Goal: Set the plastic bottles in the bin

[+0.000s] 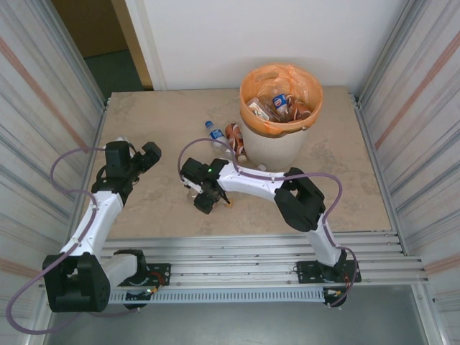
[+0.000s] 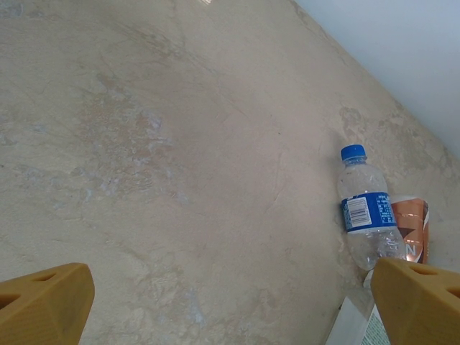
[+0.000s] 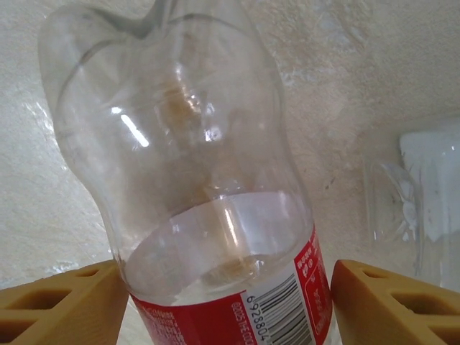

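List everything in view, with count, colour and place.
bin: one, cream with orange liner, far side of table
bottles in bin: several, mixed colours, piled inside
blue-capped bottle: one, clear, lying left of bin
brown-labelled bottle: one, crushed, between it and bin
red-labelled bottle: one, clear, between right fingers
flattened bottle: one, clear, on table beside it
table: one, beige, under everything
left fingers: two, yellow, open above table
right fingers: two, yellow, flanking red-labelled bottle
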